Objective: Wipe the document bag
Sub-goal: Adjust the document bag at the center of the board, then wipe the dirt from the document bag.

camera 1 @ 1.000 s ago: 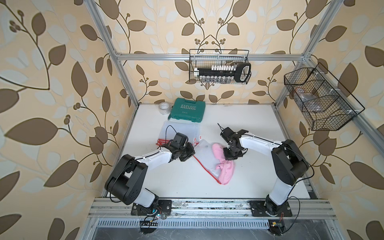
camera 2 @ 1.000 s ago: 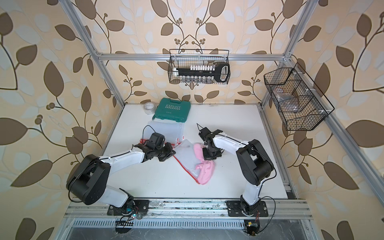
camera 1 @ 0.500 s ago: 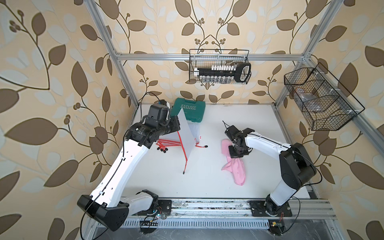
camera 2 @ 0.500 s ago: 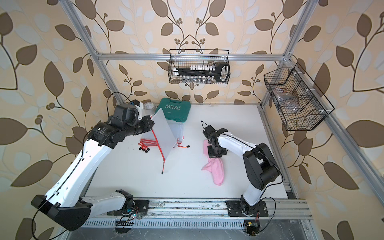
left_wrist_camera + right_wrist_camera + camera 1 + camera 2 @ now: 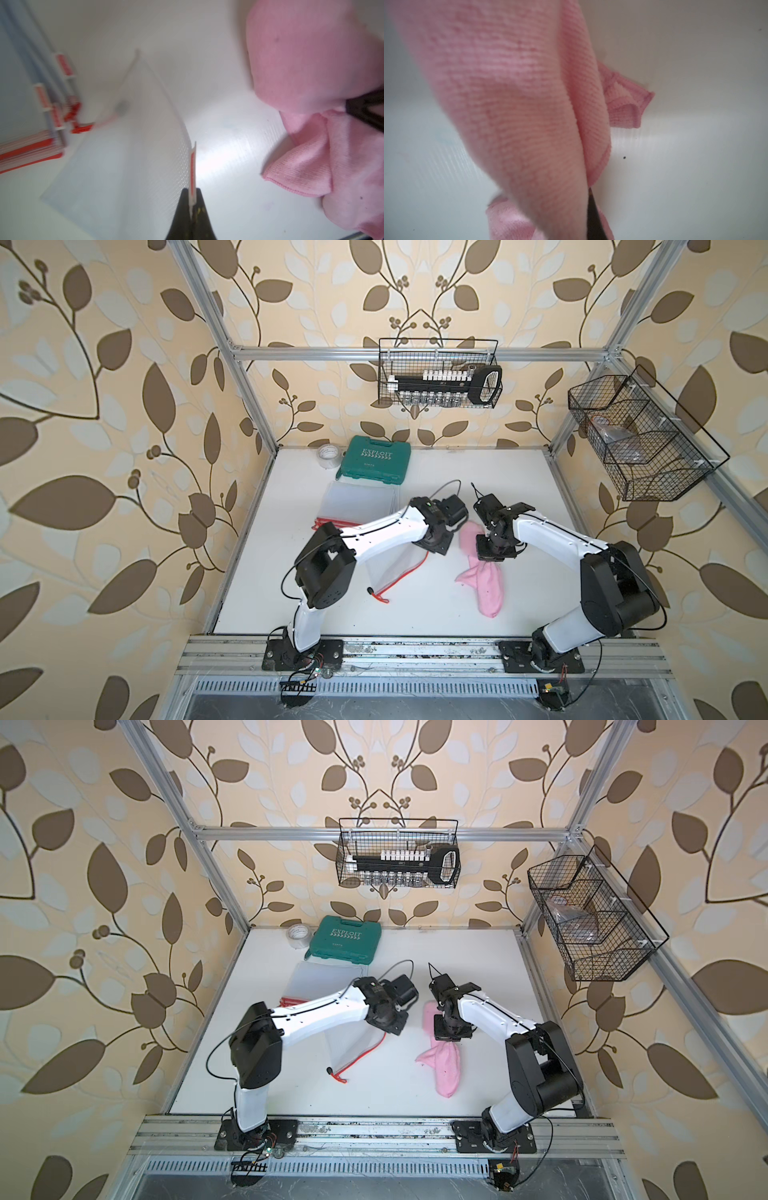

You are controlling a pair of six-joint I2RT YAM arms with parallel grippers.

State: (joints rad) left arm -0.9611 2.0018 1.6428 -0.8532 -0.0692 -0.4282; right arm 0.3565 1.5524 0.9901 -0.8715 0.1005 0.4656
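left gripper [image 5: 192,197] fingers clamped on document bag [image 5: 390,572] edge, bag on table [image 5: 478,481] under left arm, right gripper [image 5: 493,552] fingers pinching pink cloth [image 5: 487,587] near bag, green case [image 5: 376,459] marked EXPLOIT

Left arm [image 5: 382,531], right arm [image 5: 548,535] — jaws tight

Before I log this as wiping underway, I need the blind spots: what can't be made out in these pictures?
- Document bag: both top views, partly hidden under the left arm; blurred in the left wrist view.
- Right gripper: right wrist view, pink cloth covers all but one finger; top views, its wrist hides the tips.
- Wire basket contents: top views, too small behind mesh.
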